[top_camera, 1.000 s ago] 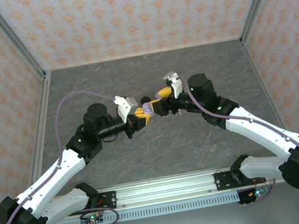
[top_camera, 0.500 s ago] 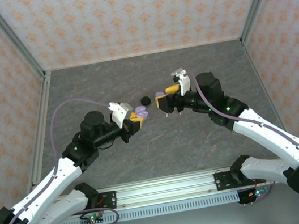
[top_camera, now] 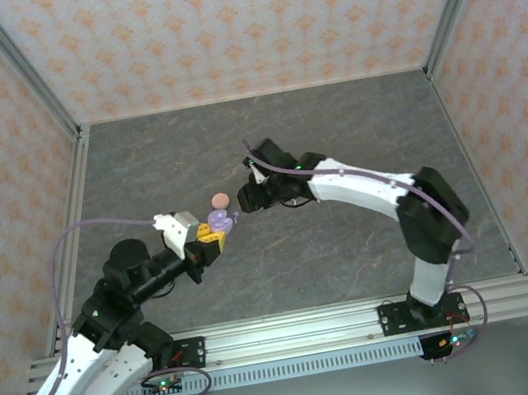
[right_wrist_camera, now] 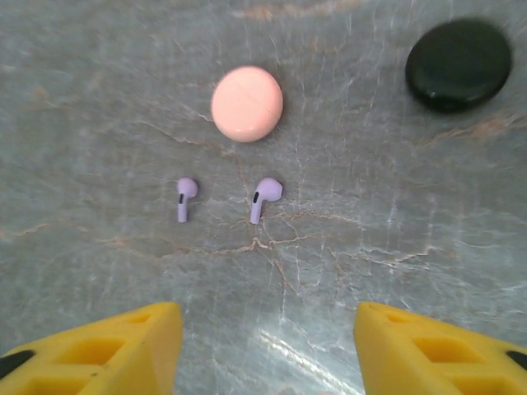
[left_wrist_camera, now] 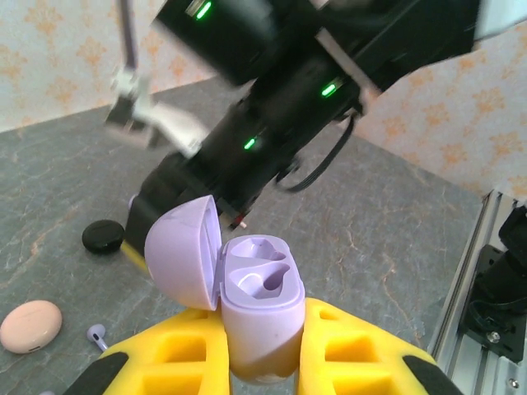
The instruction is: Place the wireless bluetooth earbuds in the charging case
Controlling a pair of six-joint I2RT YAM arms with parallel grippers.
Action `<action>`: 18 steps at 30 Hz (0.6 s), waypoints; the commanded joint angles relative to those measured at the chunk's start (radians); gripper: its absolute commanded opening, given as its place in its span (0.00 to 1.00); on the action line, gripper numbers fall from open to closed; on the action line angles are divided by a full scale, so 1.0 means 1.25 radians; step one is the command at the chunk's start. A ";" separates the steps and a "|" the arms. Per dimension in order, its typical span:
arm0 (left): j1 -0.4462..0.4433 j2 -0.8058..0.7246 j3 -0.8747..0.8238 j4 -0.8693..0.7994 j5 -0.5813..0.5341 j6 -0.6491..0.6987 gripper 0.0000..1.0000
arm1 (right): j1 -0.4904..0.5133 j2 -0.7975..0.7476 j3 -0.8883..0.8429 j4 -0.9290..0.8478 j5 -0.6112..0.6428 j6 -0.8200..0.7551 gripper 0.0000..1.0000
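My left gripper (left_wrist_camera: 260, 350) is shut on the body of a lavender charging case (left_wrist_camera: 262, 309), held upright between its yellow fingers (left_wrist_camera: 185, 355). The case's lid (left_wrist_camera: 181, 251) is swung open to the left and both sockets are empty. In the top view the case (top_camera: 220, 220) hangs just left of centre. Two lavender earbuds (right_wrist_camera: 186, 197) (right_wrist_camera: 265, 197) lie side by side on the grey table, stems toward me. My right gripper (right_wrist_camera: 268, 350) hovers open above them, pointing down, with nothing between its fingers.
A pink round disc (right_wrist_camera: 247, 103) (top_camera: 220, 200) lies just beyond the earbuds, and a black disc (right_wrist_camera: 458, 64) sits to their far right. The right arm (top_camera: 363, 181) stretches across the table centre, close to the left gripper. Patterned walls enclose the table.
The two grippers have drawn apart. The left arm pulled back toward the near left with the open case. The right arm swung left and now points down over the earbuds.
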 commanded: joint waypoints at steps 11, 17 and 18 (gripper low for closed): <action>-0.004 -0.083 -0.020 0.017 0.018 -0.013 0.00 | 0.065 0.298 0.274 -0.145 0.103 0.021 0.45; -0.004 -0.082 -0.021 0.017 0.017 -0.011 0.00 | 0.069 0.359 0.336 -0.180 0.142 0.012 0.44; -0.005 -0.084 -0.019 0.017 0.018 -0.011 0.00 | 0.069 0.365 0.341 -0.184 0.150 0.011 0.43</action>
